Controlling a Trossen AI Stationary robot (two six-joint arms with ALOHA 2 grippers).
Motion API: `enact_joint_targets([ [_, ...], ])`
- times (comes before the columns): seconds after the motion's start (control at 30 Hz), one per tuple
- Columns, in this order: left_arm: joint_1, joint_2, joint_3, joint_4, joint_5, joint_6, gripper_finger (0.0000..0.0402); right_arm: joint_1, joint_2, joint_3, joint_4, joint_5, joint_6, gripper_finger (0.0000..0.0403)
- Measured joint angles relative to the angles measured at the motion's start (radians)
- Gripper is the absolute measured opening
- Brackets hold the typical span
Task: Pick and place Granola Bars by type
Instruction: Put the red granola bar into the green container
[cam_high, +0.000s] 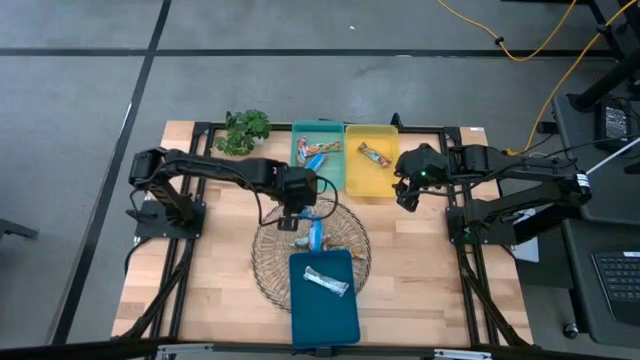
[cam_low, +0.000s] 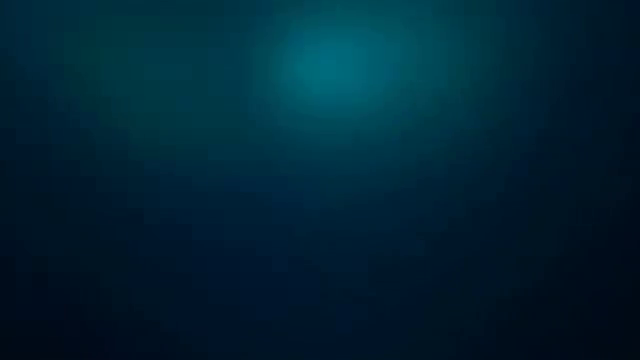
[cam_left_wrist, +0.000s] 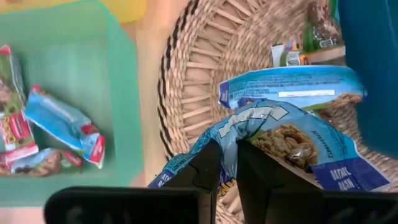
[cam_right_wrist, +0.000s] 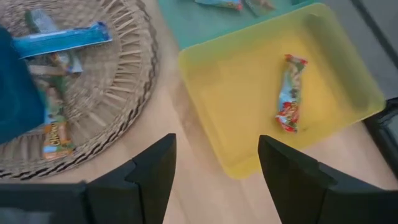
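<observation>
Wooden table (cam_high: 215, 290) carries everything; largest on it is the round wicker basket (cam_high: 268, 262), partly covered by the dark blue tray (cam_high: 325, 300) lying over its near side. One silvery-white bar (cam_high: 326, 283) sits in that tray, long axis slanted across it. Behind the basket, green tray (cam_high: 300, 133) and yellow tray (cam_high: 385, 180) stand touching side by side. Green tray holds a few bars, blue and red-orange (cam_high: 316, 152), pointing different ways. Yellow tray holds one red-orange bar (cam_right_wrist: 291, 93); its long axis runs diagonal in the high view. A small plant (cam_high: 244, 130) stands at the far left corner.

Left gripper (cam_left_wrist: 227, 163) is over the basket's far rim, fingers clamped on a crumpled blue bar (cam_left_wrist: 292, 140). Left wrist view shows the pinch partway along the wrapper; high view only shows a blue bar (cam_high: 316, 235) under the gripper, long axis running toward the near edge. Another blue bar (cam_left_wrist: 289, 87) lies flat in the basket just beyond it, and more bars (cam_right_wrist: 55, 140) lie in the basket, seen in the right wrist view.

Right gripper (cam_right_wrist: 214, 168) hovers near the yellow tray's near right corner, fingers spread wide, nothing between them.

Low view is a dark blur, nothing readable.
</observation>
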Motion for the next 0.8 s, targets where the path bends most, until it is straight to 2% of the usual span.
enact_joint_targets([
  [0.13,0.004,0.012,-0.006,0.029,0.06,-0.018,0.0033,-0.001,-0.001,-0.014,0.046,0.045,-0.024,0.0229],
  [0.23,-0.006,0.041,-0.035,0.076,0.101,-0.021,0.0033,-0.026,0.001,-0.064,0.124,0.039,-0.088,0.0229],
  [0.37,-0.013,0.066,-0.042,0.117,0.108,-0.035,0.0033,-0.093,0.011,-0.14,0.245,-0.019,-0.162,0.0229],
  [0.53,-0.011,0.087,-0.045,0.128,0.119,-0.038,0.0042,-0.238,0.043,-0.2,0.326,-0.138,-0.238,0.0229],
  [0.8,-0.012,0.088,-0.045,0.152,0.136,-0.053,0.0091,-0.464,0.202,-0.204,0.381,-0.257,-0.446,0.023],
])
